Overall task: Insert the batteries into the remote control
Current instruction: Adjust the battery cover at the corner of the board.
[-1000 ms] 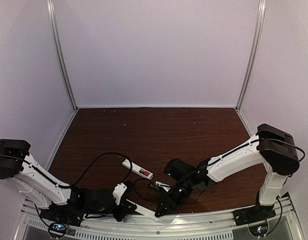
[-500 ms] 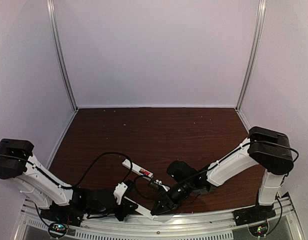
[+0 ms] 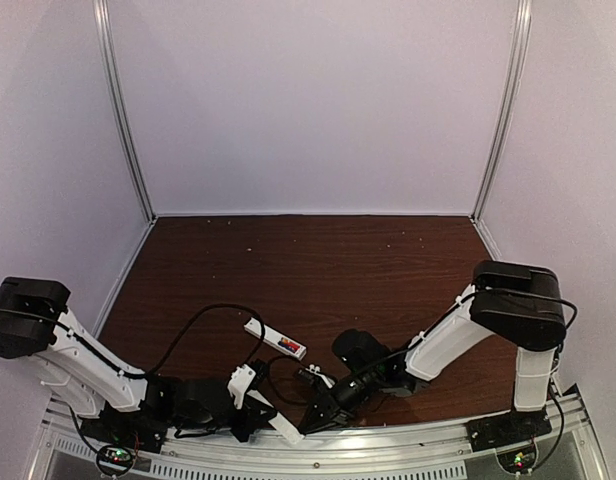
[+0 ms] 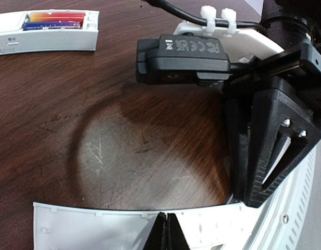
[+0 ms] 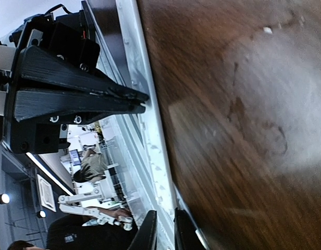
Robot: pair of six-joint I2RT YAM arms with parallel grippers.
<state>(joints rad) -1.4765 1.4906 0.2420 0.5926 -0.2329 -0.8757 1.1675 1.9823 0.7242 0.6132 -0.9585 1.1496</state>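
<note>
Desk (image 4: 113, 135): dark brown wood-grain laminate, scuffed, with fine scratches and a pale glare patch.

Remote control (image 4: 46, 34): slim white plastic bar, squared edges, lying flat at the upper left of the left wrist view. In the overhead view it sits left of centre in the lower part of the frame, apart from both arms. Its slot faces up. Two small glossy cylinders lie side by side in the slot, the red-orange battery (image 4: 56, 17) above the blue-purple battery (image 4: 52, 25).

Cover strip (image 4: 98, 226): thin, flat white plastic with small moulded ribs, running along the bottom edge of the left wrist view.

Left tool (image 4: 165, 232): matte black wedge fingers drawn together to a point and resting over the strip.

Right tool (image 5: 164, 232): black, ridged, triangular open-frame fingers. The gap is narrow, the strip's end runs into it, and the fingers appear clamped on it. The tool stands at the right of the left wrist view, tip down on the strip.

Camera housing (image 4: 181, 52): boxy, black, rounded corners, mounted above the right tool.
</note>
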